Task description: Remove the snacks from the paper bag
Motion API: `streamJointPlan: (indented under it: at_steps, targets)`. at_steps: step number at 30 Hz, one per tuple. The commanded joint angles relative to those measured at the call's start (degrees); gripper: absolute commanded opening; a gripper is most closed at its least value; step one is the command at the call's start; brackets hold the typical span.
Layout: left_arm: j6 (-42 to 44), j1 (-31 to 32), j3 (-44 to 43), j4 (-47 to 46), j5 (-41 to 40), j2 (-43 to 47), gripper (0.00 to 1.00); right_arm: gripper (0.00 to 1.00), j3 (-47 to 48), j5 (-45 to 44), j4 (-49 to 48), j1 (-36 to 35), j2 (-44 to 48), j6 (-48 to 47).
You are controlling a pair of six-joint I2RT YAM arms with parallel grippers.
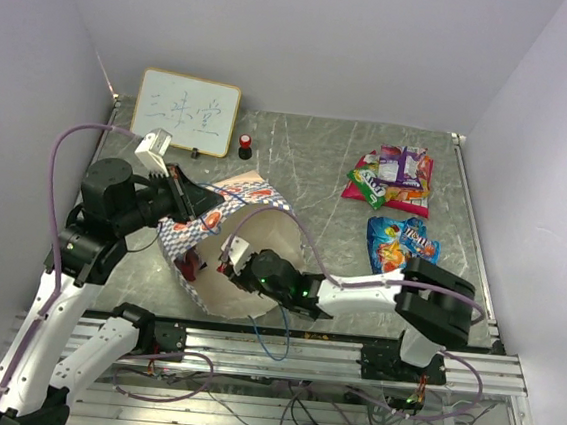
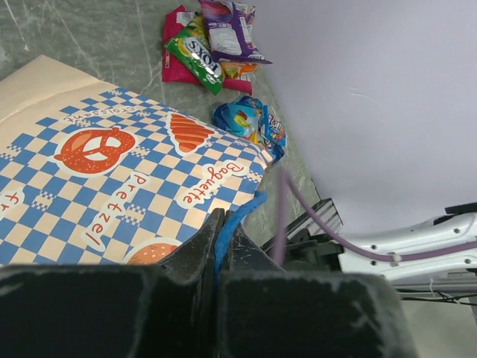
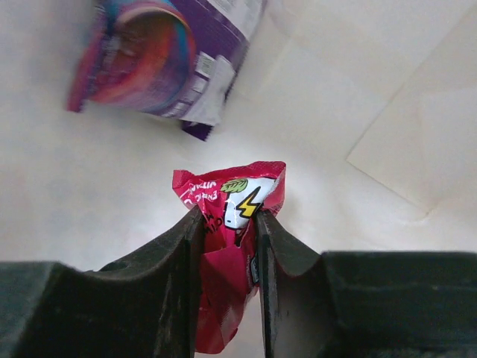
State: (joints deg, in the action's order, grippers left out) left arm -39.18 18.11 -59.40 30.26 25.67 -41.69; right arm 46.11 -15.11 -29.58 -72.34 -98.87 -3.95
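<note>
Two snacks (image 3: 231, 198) inside paper bag (image 1: 263, 221); whiteboard (image 1: 186, 113) and knob (image 1: 245, 147) behind it

Checkered paper bag (image 1: 201, 230) lies sideways; snacks (image 1: 392, 178) heaped outside (two inside).

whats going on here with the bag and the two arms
The left tool pinches the blue cord handle of the paper bag, which lies on its side. The right tool is inside it, closed on a red packet; a purple packet lies there too. A pile of snacks and a blue packet are already out on the table.
</note>
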Motion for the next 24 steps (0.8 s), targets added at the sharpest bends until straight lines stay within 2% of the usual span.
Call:
streamJointPlan:
  at_steps: [1,5,13,19,24]
  targets:
    - [1.39,0.35,-0.76,-0.16,-1.88,-0.22,0.07,0.0,-1.35,5.37,3.11,-0.99,7.6,-5.11]
    - [4.11,0.33,0.39,0.85,-2.36,0.97,0.07,0.0,-1.95,6.25,9.01,-1.14,15.46,-10.58]
    - [4.35,0.35,2.72,-0.09,-0.16,5.66,0.07,0.0,-1.32,9.4,23.38,-1.1,31.1,-18.86]
    - [1.19,0.35,4.49,1.48,2.38,8.1,0.07,0.0,-0.63,5.31,22.4,-1.1,40.05,-22.62]
    - [-4.46,0.34,6.83,4.19,2.06,9.1,0.07,0.0,0.39,5.37,22.6,-1.14,41.28,-26.62]
